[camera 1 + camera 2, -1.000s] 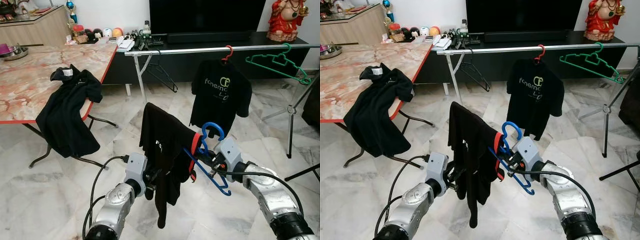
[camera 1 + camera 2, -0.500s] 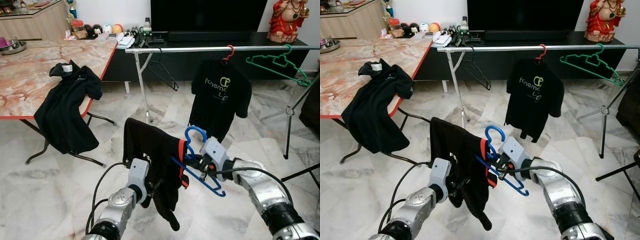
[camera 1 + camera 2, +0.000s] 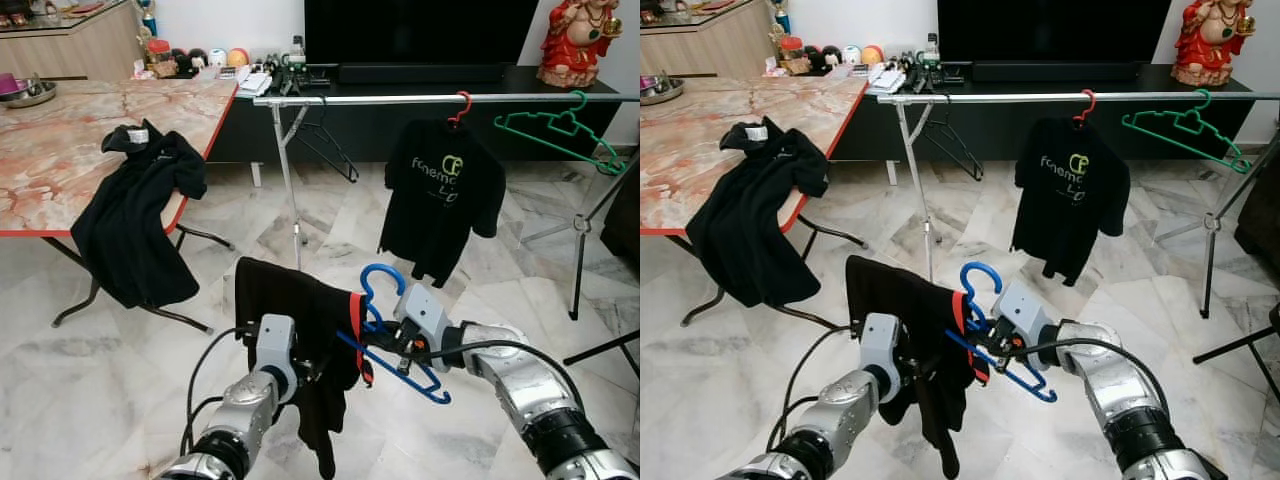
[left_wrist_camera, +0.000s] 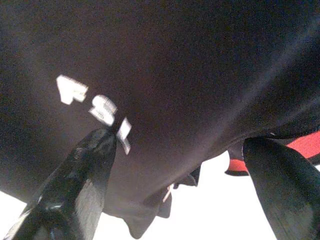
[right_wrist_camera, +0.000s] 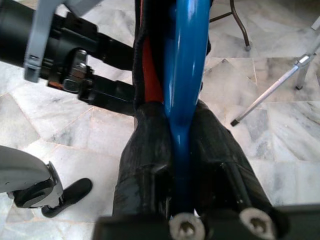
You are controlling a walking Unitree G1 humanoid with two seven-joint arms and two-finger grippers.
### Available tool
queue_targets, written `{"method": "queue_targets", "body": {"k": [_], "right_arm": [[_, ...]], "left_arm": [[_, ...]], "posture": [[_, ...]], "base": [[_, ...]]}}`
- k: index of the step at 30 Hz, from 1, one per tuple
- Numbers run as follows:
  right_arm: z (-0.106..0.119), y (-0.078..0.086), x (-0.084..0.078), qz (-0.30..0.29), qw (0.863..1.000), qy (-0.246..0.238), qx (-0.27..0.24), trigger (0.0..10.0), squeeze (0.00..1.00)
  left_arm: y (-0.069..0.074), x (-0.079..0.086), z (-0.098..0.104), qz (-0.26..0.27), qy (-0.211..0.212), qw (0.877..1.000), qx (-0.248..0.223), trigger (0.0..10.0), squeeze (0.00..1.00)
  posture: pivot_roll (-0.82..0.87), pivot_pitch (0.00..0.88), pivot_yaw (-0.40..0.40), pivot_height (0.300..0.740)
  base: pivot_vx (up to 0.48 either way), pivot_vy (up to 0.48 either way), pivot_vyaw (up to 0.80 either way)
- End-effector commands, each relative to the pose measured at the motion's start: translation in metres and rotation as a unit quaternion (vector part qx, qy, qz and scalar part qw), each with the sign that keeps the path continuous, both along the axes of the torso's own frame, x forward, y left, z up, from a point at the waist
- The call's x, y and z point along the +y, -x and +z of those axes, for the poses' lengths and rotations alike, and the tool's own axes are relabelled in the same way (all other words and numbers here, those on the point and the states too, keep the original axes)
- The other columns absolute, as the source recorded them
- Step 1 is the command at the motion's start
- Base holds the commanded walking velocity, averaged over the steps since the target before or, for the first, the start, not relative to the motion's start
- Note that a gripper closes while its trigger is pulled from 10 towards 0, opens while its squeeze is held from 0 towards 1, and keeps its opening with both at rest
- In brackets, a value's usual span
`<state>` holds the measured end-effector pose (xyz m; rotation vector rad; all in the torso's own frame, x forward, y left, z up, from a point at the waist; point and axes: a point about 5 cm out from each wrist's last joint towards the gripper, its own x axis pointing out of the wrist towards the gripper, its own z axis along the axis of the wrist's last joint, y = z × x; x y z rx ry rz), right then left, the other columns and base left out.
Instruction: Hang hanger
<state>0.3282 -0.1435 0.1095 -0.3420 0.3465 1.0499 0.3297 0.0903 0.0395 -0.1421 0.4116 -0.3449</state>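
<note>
left eye view shows my right hand closed on the blue plastic hanger, gripping it just under the curled hook, fingers pinching the smooth blue bar from both sides as the right wrist view confirms. the hanger's long axis slants across me, its low end toward my right, its other shoulder buried in the black t-shirt with red collar trim. the shirt is soft, limp cloth, draped in folds and drooping to a dangling point below my arms.

my left hand is up against the shirt from the other side; in the left wrist view its glossy black fingers stand spread with the dark cloth and its white lettering between and beyond them, so i judge it open, steadying rather than pinching.

what matters next: the silver metal rail lies ahead and higher than the hook, running left to right, well apart from my hands. it already carries a black printed t-shirt on a red hanger and a bare green plastic hanger. i would aim for the gap left of the red hanger.
</note>
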Motion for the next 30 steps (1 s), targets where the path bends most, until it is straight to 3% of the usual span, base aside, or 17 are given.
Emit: {"method": "queue_targets", "body": {"k": [1,10,21,27,28,29,30], "right_arm": [[0.011,0.000,0.005,0.015,1.000,-0.012,-0.019,0.0,0.00],[0.022,0.010,0.009,0.053,0.998,-0.027,-0.014,0.0,0.00],[0.028,0.027,0.000,0.054,0.998,-0.030,-0.006,0.0,0.00],[0.031,0.032,-0.004,0.051,0.998,-0.030,-0.003,0.0,0.00],[0.032,0.034,-0.005,0.049,0.998,-0.030,-0.002,0.0,0.00],[0.033,0.035,-0.005,0.048,0.998,-0.030,-0.001,0.0,0.00],[0.033,0.036,-0.006,0.047,0.998,-0.030,-0.001,0.0,0.00]], "left_arm": [[-0.002,0.001,0.001,0.007,-0.003,1.000,0.005,10.0,0.00],[-0.004,0.005,0.001,0.045,-0.022,0.999,0.007,10.0,0.00],[-0.010,0.021,0.005,0.116,-0.036,0.993,-0.005,10.0,0.00],[-0.010,0.024,0.005,0.125,-0.044,0.991,-0.006,10.0,0.00],[-0.009,0.024,0.005,0.126,-0.044,0.991,-0.005,4.7,0.00],[-0.009,0.024,0.004,0.127,-0.045,0.991,-0.005,4.4,0.00],[-0.009,0.025,0.004,0.128,-0.045,0.991,-0.004,0.0,0.00]], "posture": [[0.00,0.036,-0.009,0.740],[-0.01,0.043,-0.012,0.740],[-0.02,0.055,-0.017,0.740],[-0.03,0.059,-0.017,0.740],[-0.03,0.061,-0.017,0.740],[-0.03,0.061,-0.017,0.740],[-0.03,0.061,-0.017,0.740]], "base": [[0.000,0.000,0.00],[0.000,0.000,0.00],[0.000,0.000,0.00],[0.000,0.000,0.00],[0.000,0.000,0.00],[0.000,0.000,0.00],[0.000,0.000,0.00]]}}
